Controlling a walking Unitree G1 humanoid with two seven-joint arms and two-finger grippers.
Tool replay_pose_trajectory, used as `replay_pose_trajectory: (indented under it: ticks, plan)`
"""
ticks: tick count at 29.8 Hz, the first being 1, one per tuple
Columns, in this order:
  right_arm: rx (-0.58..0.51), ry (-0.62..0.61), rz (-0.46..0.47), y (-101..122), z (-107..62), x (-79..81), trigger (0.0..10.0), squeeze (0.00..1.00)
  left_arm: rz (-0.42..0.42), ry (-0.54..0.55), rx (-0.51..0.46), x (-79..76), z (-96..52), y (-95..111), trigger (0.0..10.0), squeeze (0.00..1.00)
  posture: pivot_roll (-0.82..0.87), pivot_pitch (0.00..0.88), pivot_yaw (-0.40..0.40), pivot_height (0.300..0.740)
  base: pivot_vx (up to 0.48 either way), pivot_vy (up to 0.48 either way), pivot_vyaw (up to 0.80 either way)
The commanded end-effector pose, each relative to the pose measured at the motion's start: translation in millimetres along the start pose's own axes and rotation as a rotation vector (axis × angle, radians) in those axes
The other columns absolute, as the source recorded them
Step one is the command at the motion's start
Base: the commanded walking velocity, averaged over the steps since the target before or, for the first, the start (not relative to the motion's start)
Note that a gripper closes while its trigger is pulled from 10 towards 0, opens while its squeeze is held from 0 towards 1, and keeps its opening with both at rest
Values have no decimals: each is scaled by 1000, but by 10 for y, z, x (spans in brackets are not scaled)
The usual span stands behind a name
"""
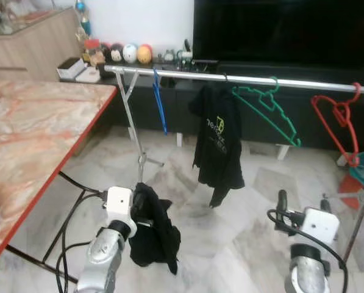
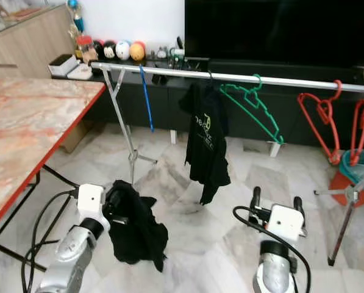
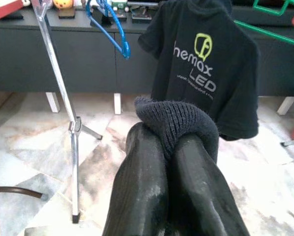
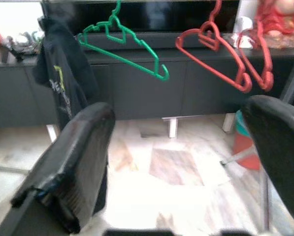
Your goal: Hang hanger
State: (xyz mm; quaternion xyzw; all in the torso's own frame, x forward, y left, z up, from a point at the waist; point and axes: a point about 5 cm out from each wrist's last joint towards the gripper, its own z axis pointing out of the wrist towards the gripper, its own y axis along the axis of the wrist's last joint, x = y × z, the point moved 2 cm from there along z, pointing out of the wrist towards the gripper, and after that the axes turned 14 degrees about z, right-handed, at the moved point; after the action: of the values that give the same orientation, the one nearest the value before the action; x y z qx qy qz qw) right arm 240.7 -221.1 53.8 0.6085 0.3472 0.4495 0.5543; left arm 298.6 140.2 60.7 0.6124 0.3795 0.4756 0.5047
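The left gripper [image 1: 140, 210] is pinching a dark garment [image 1: 152, 235] high over the floor, fingers pressed together on its ribbed edge. The right gripper [image 2: 277, 201] is hanging spread and empty. The rail [image 1: 242, 78] is carrying a blue hanger [image 1: 160, 101] near its left end, a hung shirt [image 1: 218, 143], a green hanger [image 1: 270, 107] and red hangers [image 1: 337, 119]. Lifting should be steady, aiming for a free stretch of rail.
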Motion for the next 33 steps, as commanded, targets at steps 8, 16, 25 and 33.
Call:
replay_pose_trajectory:
  ticks: [8,16,25,33]
  plan:
    - [-2,6,14,12,5,41,10000,0,9,6,-5,33,-30,-4,10000,0,-11,0,1,740,-295,0,0]
    - [-2,9,15,11,5,61,10000,0,10,2,-6,32,-34,-5,10000,0,-11,0,3,740,-293,0,0]
    - [0,9,17,3,-5,63,10000,0,9,-2,-9,23,-38,-3,10000,0,-11,0,6,740,-224,0,0]
    - [3,13,18,0,-1,69,10000,0,12,2,-7,27,-36,-1,10000,0,-7,0,4,740,0,0,0]
